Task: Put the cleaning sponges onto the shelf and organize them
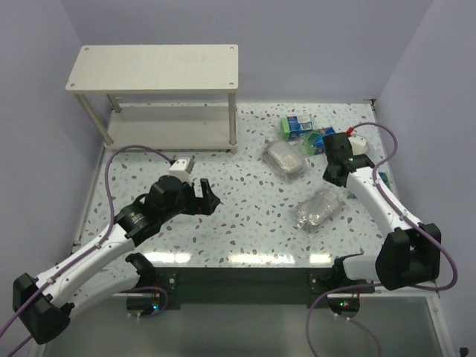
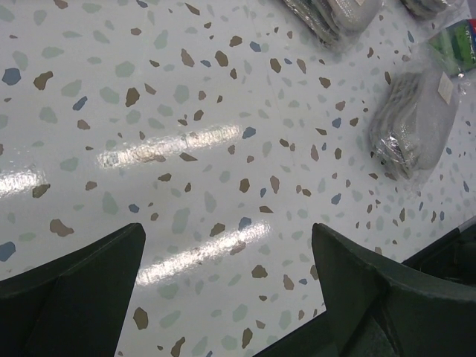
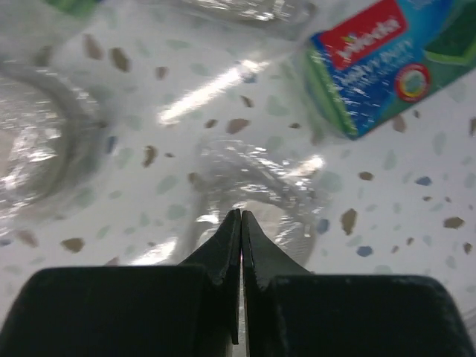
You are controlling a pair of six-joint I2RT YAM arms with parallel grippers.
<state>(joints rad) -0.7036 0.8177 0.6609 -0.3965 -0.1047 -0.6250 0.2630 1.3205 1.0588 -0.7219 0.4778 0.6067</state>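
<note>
The shelf (image 1: 152, 67) stands at the back left, both beige boards bare. Two green sponge packs (image 1: 297, 125) (image 1: 321, 136) lie at the back right. Two silvery scourer packs lie on the table, one mid-table (image 1: 285, 158) and one nearer (image 1: 318, 210). My right gripper (image 1: 332, 172) (image 3: 241, 214) is shut, its tips empty above the nearer scourer pack (image 3: 256, 190). A green pack (image 3: 372, 56) lies just beyond it. My left gripper (image 1: 207, 195) (image 2: 227, 230) is open and empty over bare table; a scourer pack (image 2: 413, 123) lies to its right.
The speckled table (image 1: 223, 230) is walled by lilac panels behind and at both sides. A sliver of green (image 1: 384, 178) shows beside the right forearm. A purple cable (image 1: 111, 171) loops over the left arm. The table's front edge is dark.
</note>
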